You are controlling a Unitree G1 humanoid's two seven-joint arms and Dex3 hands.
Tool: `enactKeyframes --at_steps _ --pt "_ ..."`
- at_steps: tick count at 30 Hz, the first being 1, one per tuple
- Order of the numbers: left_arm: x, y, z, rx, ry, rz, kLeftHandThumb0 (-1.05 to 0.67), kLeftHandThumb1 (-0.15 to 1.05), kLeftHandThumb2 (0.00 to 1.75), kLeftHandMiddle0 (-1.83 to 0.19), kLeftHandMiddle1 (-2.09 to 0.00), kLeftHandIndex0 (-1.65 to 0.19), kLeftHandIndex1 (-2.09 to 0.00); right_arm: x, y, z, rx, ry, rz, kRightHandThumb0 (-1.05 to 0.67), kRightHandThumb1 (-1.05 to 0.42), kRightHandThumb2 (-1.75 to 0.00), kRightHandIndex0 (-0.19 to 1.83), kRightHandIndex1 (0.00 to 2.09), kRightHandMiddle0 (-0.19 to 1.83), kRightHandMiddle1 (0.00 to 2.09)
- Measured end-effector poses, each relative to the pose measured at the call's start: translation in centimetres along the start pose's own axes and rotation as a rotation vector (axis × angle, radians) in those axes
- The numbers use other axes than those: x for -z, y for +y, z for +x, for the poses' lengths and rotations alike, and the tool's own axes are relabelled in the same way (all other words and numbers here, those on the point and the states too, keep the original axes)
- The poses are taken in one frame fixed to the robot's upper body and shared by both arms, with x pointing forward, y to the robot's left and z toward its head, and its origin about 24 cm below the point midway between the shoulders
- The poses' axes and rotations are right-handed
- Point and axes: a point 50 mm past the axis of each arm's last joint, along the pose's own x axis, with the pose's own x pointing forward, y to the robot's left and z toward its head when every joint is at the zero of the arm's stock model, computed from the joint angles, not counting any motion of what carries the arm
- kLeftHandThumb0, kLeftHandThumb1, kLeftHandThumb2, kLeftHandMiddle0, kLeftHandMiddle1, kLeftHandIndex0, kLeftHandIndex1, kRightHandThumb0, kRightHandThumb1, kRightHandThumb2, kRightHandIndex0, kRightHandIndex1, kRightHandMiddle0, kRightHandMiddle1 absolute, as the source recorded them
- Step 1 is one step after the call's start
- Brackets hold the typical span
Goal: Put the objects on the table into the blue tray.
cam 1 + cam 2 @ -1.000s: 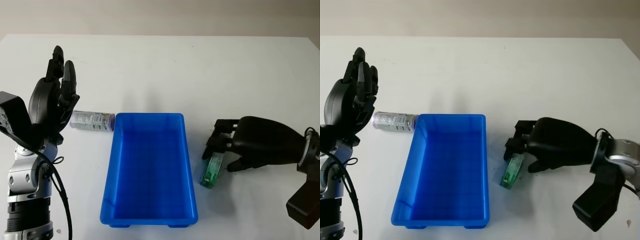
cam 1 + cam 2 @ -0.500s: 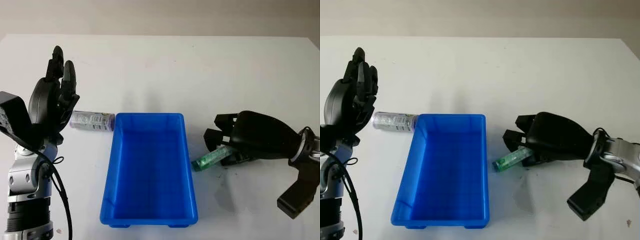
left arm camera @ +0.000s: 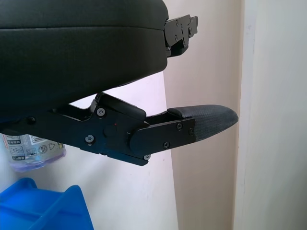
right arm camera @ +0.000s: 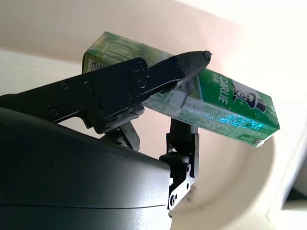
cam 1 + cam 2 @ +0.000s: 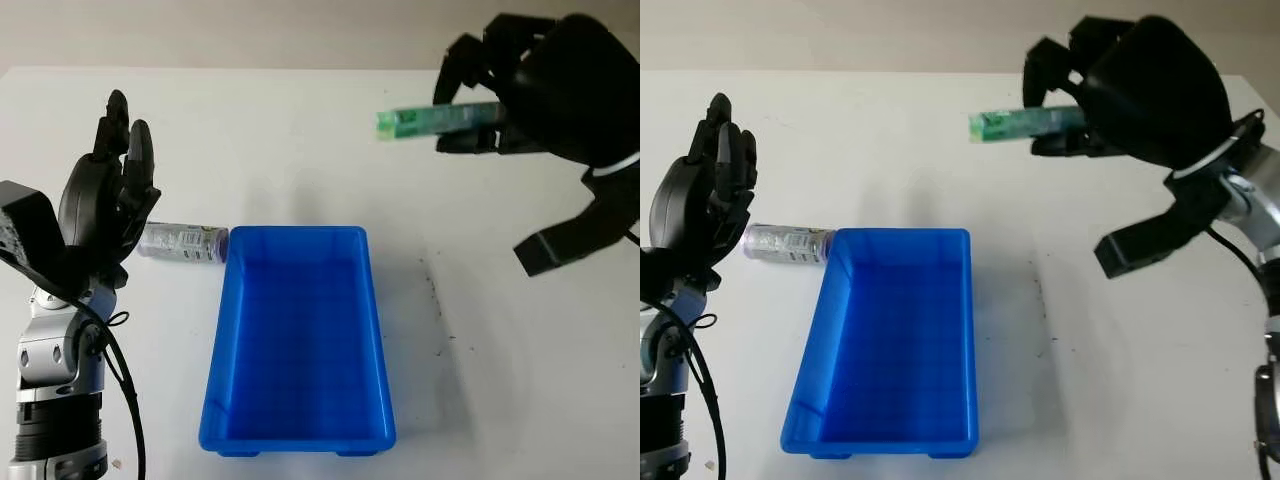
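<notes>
Blue tray [image 5: 298, 340] nearest me on the white table [image 5: 300, 130], nothing in it. Just past its far-left corner, 1 clear bottle [image 5: 184, 241] lies on its side, touching or nearly touching the rim. My left hand [image 5: 105, 195] raised beside the bottle, open, holding nothing. Farthest: my right hand [image 5: 540, 85] high above the table, beyond the tray's right side, fingers clamped on 1 green box [image 5: 435, 120], held level. Right wrist view adds printed lettering on the box [image 4: 211, 103].
</notes>
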Motion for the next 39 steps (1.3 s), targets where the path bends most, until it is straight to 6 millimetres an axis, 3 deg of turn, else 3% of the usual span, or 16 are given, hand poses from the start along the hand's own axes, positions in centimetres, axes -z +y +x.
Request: enactKeyframes --at_steps 6,11,13,14,16,17,18,21,22,27,32,39 --pt "0.2 -0.3 0.0 -0.001 0.002 -0.010 -0.76 1.05 0.61 0.19 0.00 0.19 0.00 -4.4 1.0 2.5 -0.029 -0.140 0.195 -0.56 -1.03 -0.06 0.86 2.03 0.73 2.09" --pt "0.2 -0.3 0.0 -0.004 0.001 -0.008 -0.75 1.05 0.62 0.19 0.00 0.19 0.00 -7.3 2.7 2.3 -0.176 -0.237 0.317 -0.58 -1.05 -0.08 0.72 2.09 0.60 2.09" --pt "0.1 -0.3 0.0 -0.010 0.001 -0.004 -0.76 1.05 0.62 0.19 0.00 0.19 0.00 -7.9 3.2 2.1 -0.239 -0.261 0.349 -0.60 -1.05 -0.08 0.55 2.09 0.45 2.09" --pt "0.1 -0.3 0.0 -0.012 0.002 -0.002 -0.75 1.05 0.61 0.19 0.00 0.19 0.00 -8.0 3.4 2.0 -0.269 -0.271 0.358 -0.62 -1.05 -0.09 0.41 1.97 0.31 2.00" --pt "0.2 -0.3 0.0 -0.013 0.001 -0.002 -0.75 1.05 0.61 0.19 0.00 0.19 0.00 -8.2 3.5 1.8 -0.335 -0.288 0.358 -0.66 -1.05 -0.13 0.22 1.59 0.11 1.59" --pt "0.1 -0.4 0.0 -0.012 0.000 -0.003 -0.75 1.05 0.61 0.19 0.00 0.19 0.00 -8.2 3.6 1.7 -0.380 -0.295 0.358 -0.68 -1.05 -0.15 0.13 1.31 0.03 1.30" --pt "0.1 -0.4 -0.1 -0.012 -0.001 -0.003 -0.74 1.05 0.61 0.19 0.00 0.19 0.00 -8.1 3.7 1.6 -0.427 -0.295 0.364 -0.72 -1.05 -0.15 0.01 0.89 -0.07 0.90" --pt "0.1 -0.4 -0.1 -0.012 -0.002 -0.004 -0.75 1.05 0.61 0.19 0.00 0.19 0.00 -7.6 3.5 1.4 -0.526 -0.271 0.392 -0.78 -1.05 -0.15 -0.14 0.20 -0.17 0.23" --pt "0.1 -0.4 -0.1 -0.012 -0.002 -0.005 -0.75 1.05 0.61 0.19 0.00 0.19 0.00 -7.6 3.4 1.4 -0.543 -0.268 0.401 -0.79 -1.05 -0.15 -0.16 0.10 -0.18 0.12" --pt "0.2 -0.5 -0.1 -0.012 -0.001 -0.008 -0.75 1.05 0.62 0.19 0.00 0.19 0.00 -7.3 3.1 1.0 -0.557 -0.240 0.417 -0.80 -1.05 -0.28 -0.19 0.00 -0.19 0.00" --pt "0.3 -0.7 -0.1 -0.012 0.001 -0.013 -0.75 1.05 0.61 0.19 0.00 0.19 0.00 -6.1 2.0 1.1 -0.371 -0.164 0.383 -0.81 -1.05 -0.39 -0.19 0.00 -0.19 0.00" --pt "0.4 -0.6 -0.1 -0.010 0.003 -0.012 -0.75 1.05 0.60 0.19 0.00 0.19 0.00 -2.6 2.2 -0.5 -0.058 0.203 0.684 -0.80 -1.05 -0.48 -0.19 0.00 -0.19 0.00"
